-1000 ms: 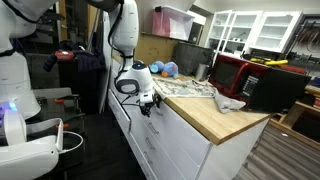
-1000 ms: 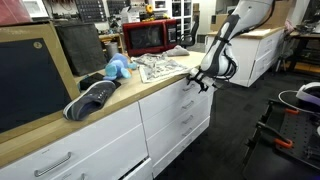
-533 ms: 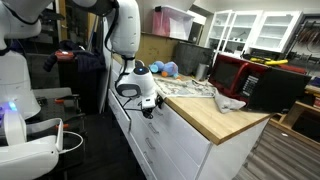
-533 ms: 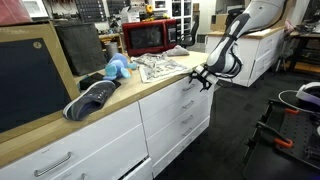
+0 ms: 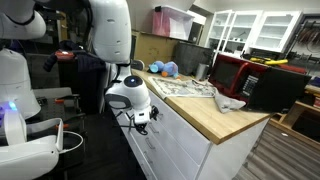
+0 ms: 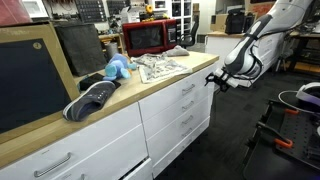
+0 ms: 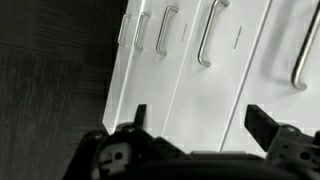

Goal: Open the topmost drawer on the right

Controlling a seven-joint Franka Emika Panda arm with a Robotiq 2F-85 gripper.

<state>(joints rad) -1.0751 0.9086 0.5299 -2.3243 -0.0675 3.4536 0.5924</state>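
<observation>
Hangs with jaws spread wide, gripping nothing. Hovers beside the topmost drawer [image 6: 173,95], apart from its front. Faces white cabinet fronts [image 7: 215,90].

1. Arm [image 6: 262,35]: slants down from the upper corner of an exterior view toward the wrist; white links, elbow held high.
2. Arm, in an exterior view [image 5: 108,30]: drops steeply from a broad white upper link to the wrist.
3. Wrist [image 5: 127,93]: rounded white housing, bent so that the tool end points down and slightly forward.
4. Gripper [image 5: 143,118]: black, small in both exterior views [image 6: 215,82]; sits at the lowest point of the arm.
5. Gripper in wrist view [image 7: 197,115]: enters from the bottom edge, dark body across the lower frame.
6. Fingers [image 7: 262,127]: two black tips, set wide apart, jaws fully spread.
</observation>
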